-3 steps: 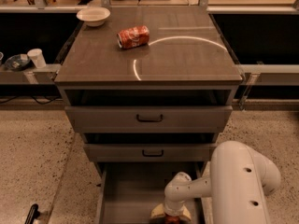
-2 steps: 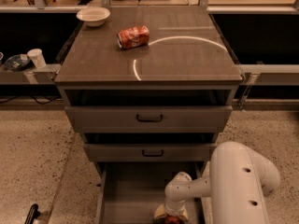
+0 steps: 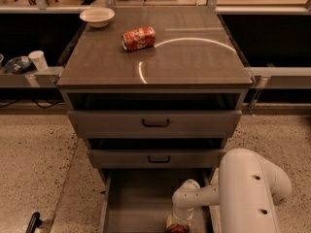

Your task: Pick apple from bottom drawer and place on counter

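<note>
While the drawer (image 3: 138,203) stood open, the end effector (image 3: 176,221) hung low over the apple (image 3: 178,229) on its floor; whether it gripped could not be told. A firm, centred hold should precede lifting toward the bench (image 3: 194,62).

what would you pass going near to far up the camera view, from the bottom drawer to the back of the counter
pincer, low in the bottom drawer at the near edge of the view → middle drawer handle → top drawer handle → counter → soda can → white bowl at the far left corner
</note>
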